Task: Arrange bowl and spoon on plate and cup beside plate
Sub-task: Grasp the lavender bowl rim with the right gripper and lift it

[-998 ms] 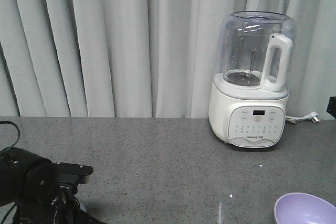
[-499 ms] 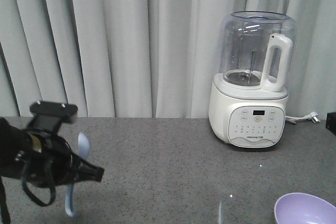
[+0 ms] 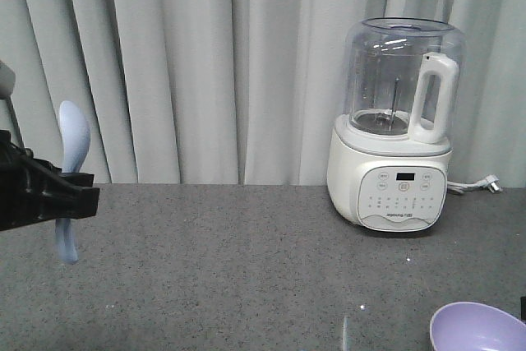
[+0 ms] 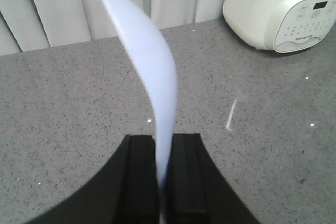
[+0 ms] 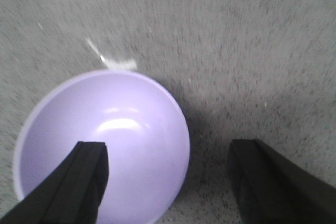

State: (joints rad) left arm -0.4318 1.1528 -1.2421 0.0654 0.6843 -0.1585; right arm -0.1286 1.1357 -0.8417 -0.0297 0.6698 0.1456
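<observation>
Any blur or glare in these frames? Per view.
Front-facing: sharp, only small reflections on the blender jug. Left wrist: the spoon in the left hand is soft, likely too near the lens; the counter behind is crisper. Right wrist: whole frame smeared, with a glare patch inside the bowl.

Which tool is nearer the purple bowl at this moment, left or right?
Right. The right tool hangs open over the bowl, one finger above its inside, one beyond the rim. The left tool holds the spoon raised, far across the counter.
</observation>
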